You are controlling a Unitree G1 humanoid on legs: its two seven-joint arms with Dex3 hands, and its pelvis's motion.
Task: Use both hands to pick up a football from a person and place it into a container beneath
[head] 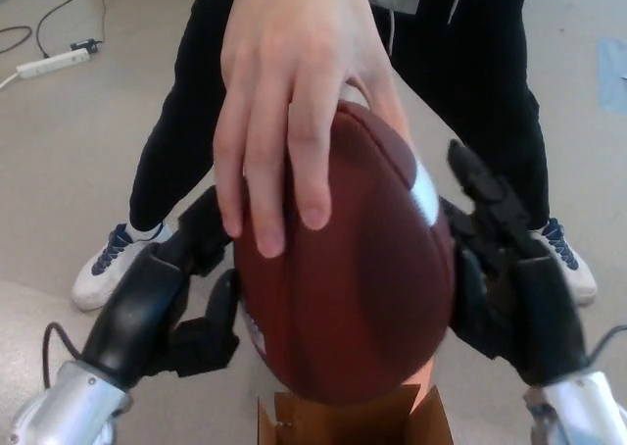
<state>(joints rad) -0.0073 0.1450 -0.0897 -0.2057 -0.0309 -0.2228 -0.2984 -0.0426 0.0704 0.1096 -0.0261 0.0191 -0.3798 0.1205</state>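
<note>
While a person's hand [294, 102] grips the football [348, 278] over the cardboard box [353, 420], left hand [186, 288] and right hand [500, 269] flank it, fingers spread.

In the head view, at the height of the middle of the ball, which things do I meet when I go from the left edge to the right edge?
White shoe → left hand → football → right hand → other white shoe.

Black hands [162, 303] on silver wrists; person [470, 82] wears black trousers.
</note>
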